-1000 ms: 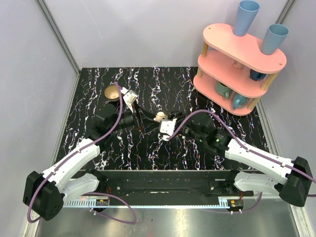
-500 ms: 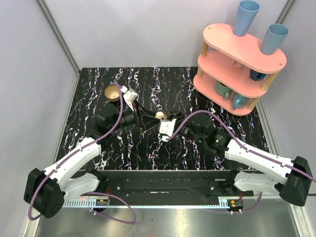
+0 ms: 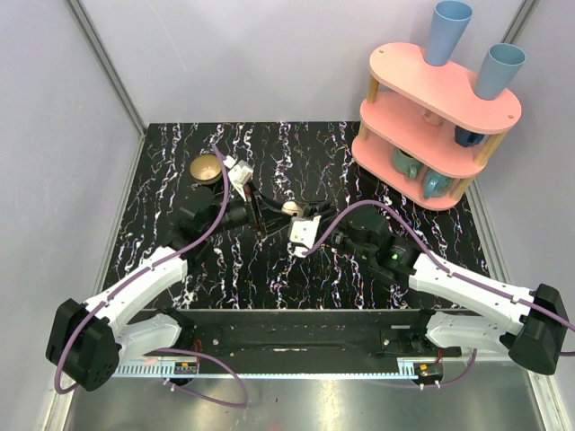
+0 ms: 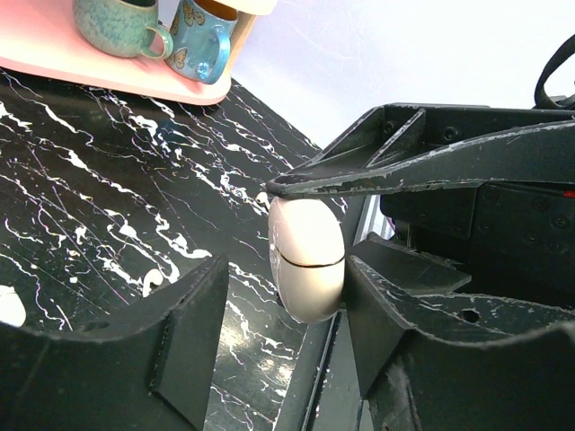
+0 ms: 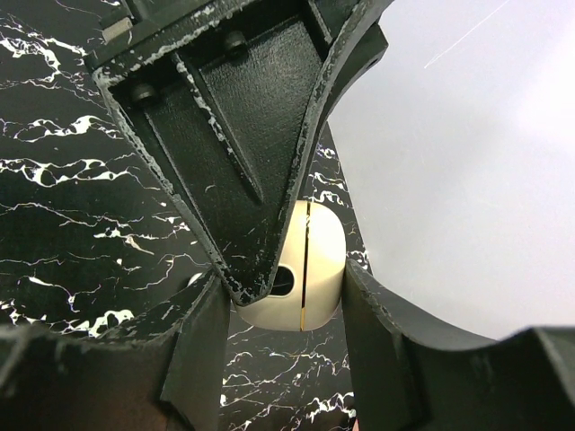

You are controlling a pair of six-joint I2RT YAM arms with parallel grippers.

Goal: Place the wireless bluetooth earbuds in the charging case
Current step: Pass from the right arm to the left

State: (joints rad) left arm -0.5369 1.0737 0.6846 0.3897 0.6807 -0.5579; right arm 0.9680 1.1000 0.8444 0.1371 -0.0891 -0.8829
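A black white-veined table (image 3: 296,148) sits between pale walls, with a pink shelf (image 3: 431,99) of cups at the back right. From above, both arms stretch in low from the near corners and meet mid-table. The left gripper (image 3: 274,215) and right gripper (image 3: 305,214) are nose to nose on the cream charging case (image 3: 292,209). I cannot pick the earbuds out from the veins. From the left wrist, its jaws stand part-spread astride the case (image 4: 307,260): one finger (image 4: 395,287) lies against it, the other (image 4: 184,323) off it. The right arm's fingertip rests on the case's top. From the right wrist, its two fingers pinch the case (image 5: 314,260) across its closed seam, with the left gripper's finger (image 5: 234,135) overlapping its front.
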